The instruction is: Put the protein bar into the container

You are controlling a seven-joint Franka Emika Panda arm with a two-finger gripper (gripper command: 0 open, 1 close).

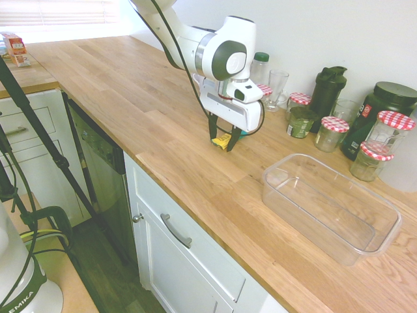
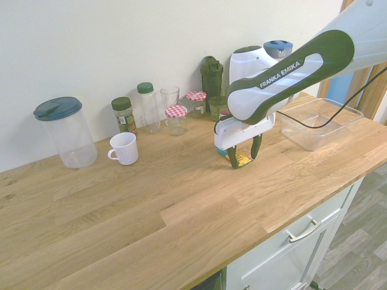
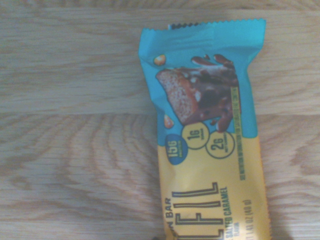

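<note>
Where flat on the counter (image 1: 163, 124), protein bar (image 3: 210, 145), teal end toward the jars (image 1: 332, 132).

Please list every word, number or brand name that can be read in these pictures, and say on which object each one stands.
"FRANKA EMIKA": on the white arm.
"SALTED CARAMEL", "BAR", "15g", "1g", "2g": on the protein bar.
Large outlined letters on the bar are cut off at the picture's edge.
Small print on the bar and labels on the jars: too blurred.

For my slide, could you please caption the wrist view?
Teal-and-yellow protein bar lying flat on the wooden countertop.
</note>
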